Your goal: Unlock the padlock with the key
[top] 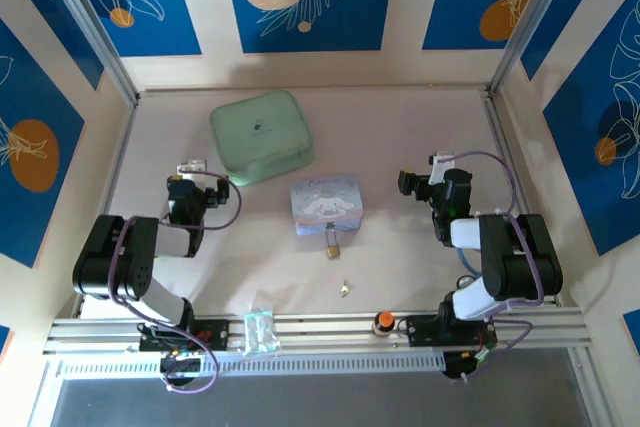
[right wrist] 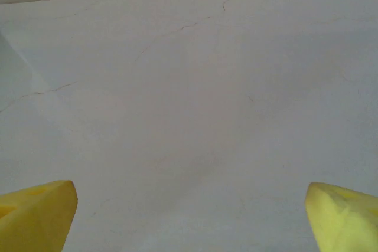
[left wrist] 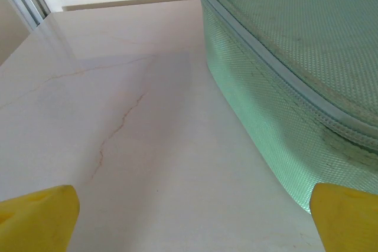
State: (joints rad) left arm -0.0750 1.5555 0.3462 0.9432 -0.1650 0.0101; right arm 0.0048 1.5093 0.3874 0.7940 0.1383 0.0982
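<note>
Two pincers wide open: left gripper (top: 192, 165), right gripper (top: 440, 160), nothing held

Nearest the arm bases, loose on the table (top: 400, 247): the key (top: 343, 288), well apart from either pincer. Just beyond it, the padlock (top: 331, 244), at the near edge of the pale blue tin (top: 327, 199). Farther out, flanking the tin: left yellow fingertips (left wrist: 35, 216) spread over bare table, green case (top: 262, 135) just beside; right fingertips (right wrist: 345, 216) equally spread over bare table.
</note>
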